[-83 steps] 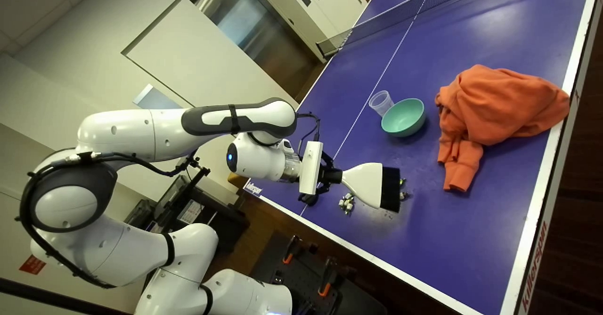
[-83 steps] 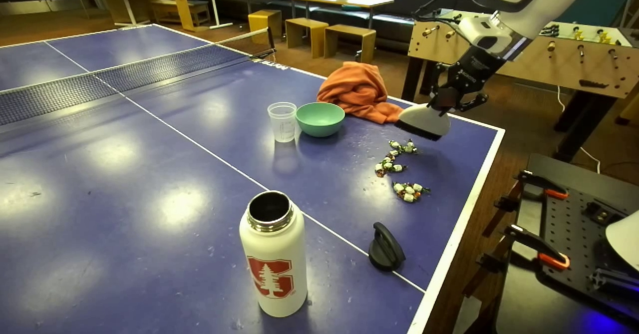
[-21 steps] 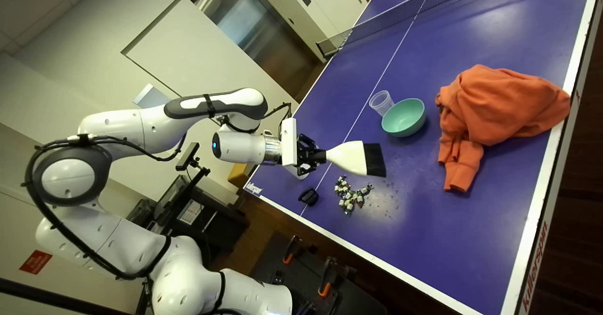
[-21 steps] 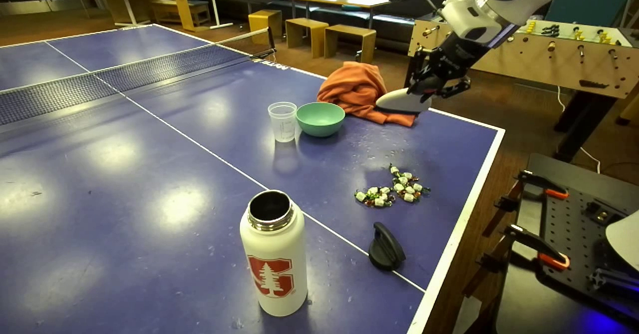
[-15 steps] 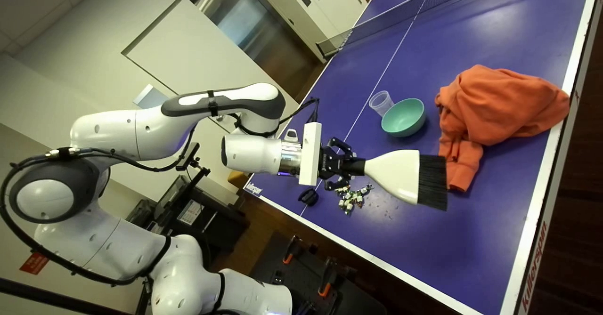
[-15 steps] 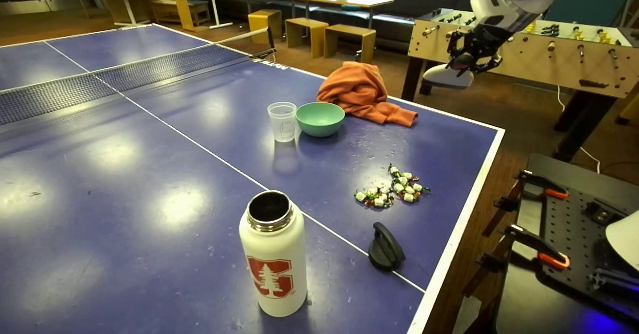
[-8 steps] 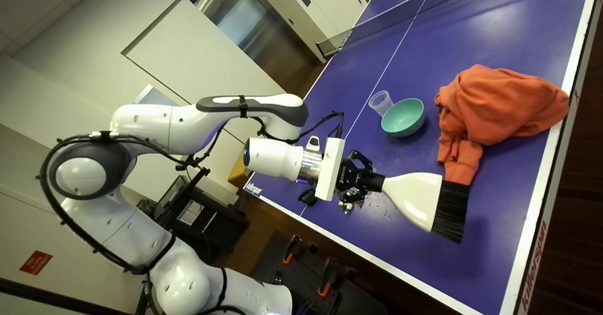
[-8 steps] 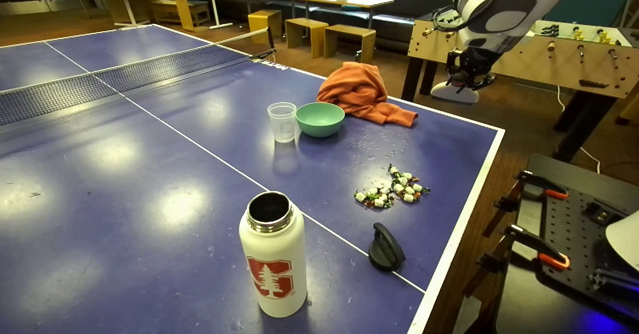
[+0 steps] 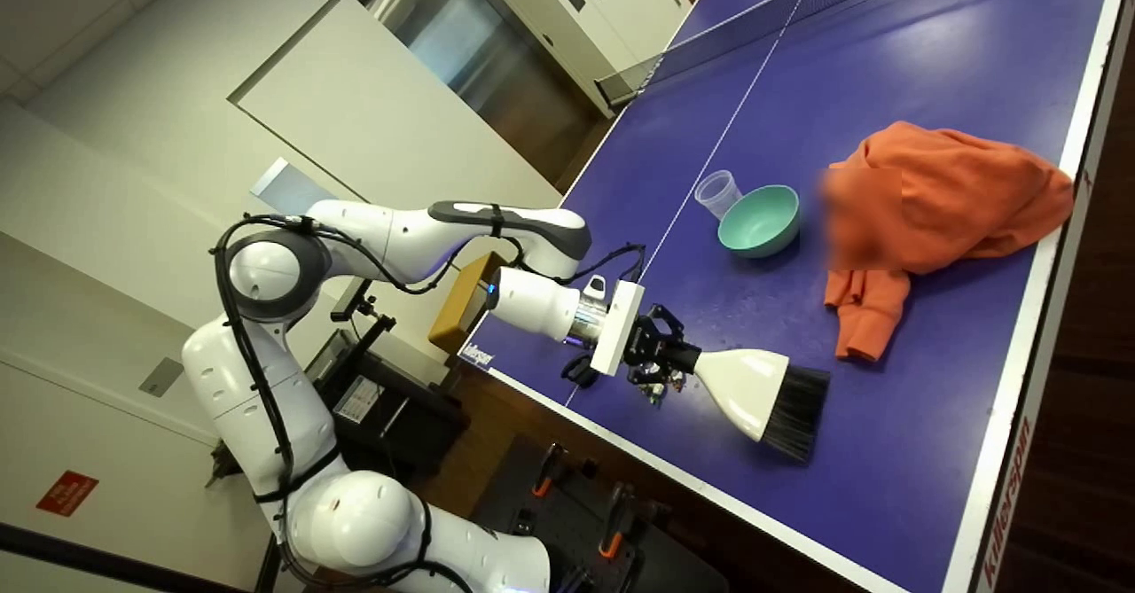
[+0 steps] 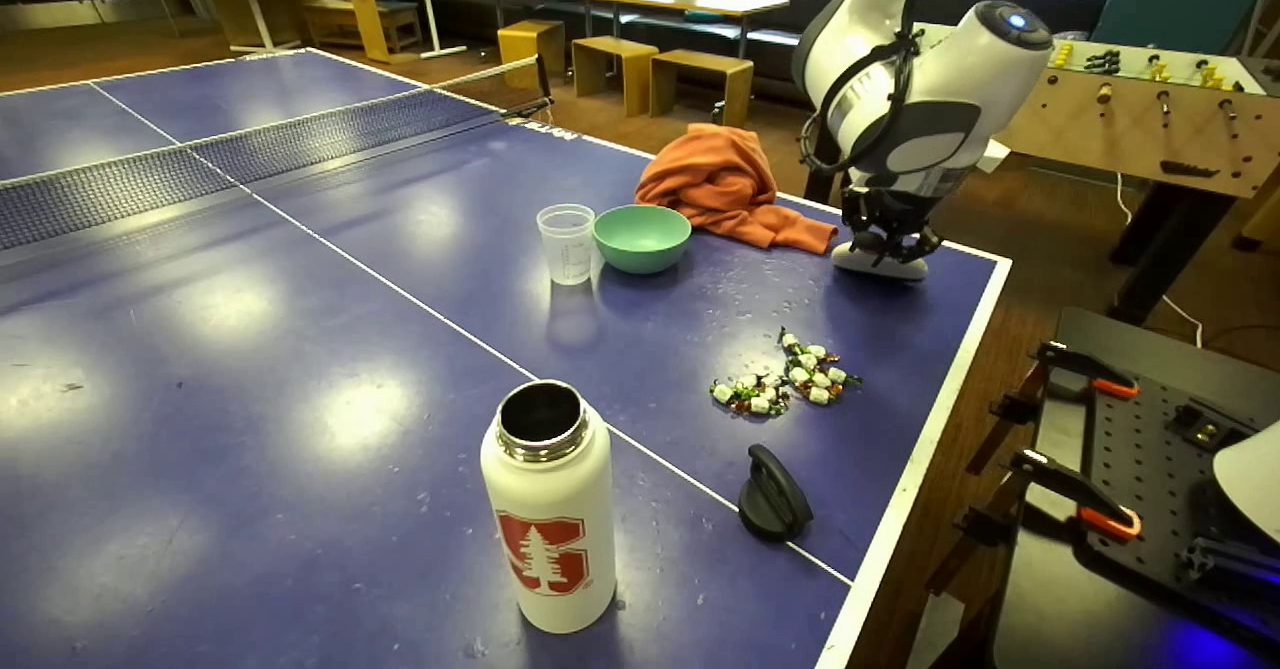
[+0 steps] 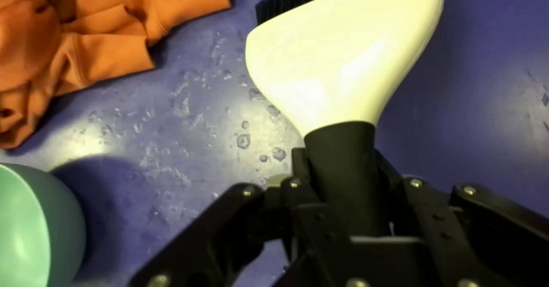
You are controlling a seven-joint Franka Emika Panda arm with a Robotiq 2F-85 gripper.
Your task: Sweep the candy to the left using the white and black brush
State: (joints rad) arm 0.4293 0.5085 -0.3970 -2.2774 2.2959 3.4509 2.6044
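Blue table-tennis tabletop [image 10: 300,549], lined white and crossed by a net [image 10: 300,141], occupies most of an exterior view; a foosball table [image 10: 1130,134] stands beyond its right corner. Candy [image 10: 798,376] in silver-white, green and dark wrappers lies on the tabletop in two adjoining clusters, between a teal bowl [image 10: 642,244] and a black lid [image 10: 774,499]. The lid rests on the centre line [image 10: 680,473]. A white bottle [image 10: 550,494] bearing a red-and-white tree emblem [image 10: 543,556] stands upright, its mouth uncovered. A translucent cup [image 10: 567,245] stands upright just beside the bowl; an orange sweatshirt [image 10: 710,184] lies crumpled near it.

In an exterior view, the robot arm [image 9: 266,272] extends from the lower left. Its tool [image 9: 676,355] grasps the white and black brush [image 9: 758,398], bristles [image 9: 798,414] directed to the right of the frame. The brush is apart from the candy, part of which the tool hides. Contact between bristles and tabletop cannot be determined.

In the wrist view, the tool's fingers [image 11: 298,192] clamp both sides of the handle [image 11: 343,179]. The white head [image 11: 347,55] runs up the frame, its bristles cropped at the top edge. Sweatshirt and bowl show partly at left.
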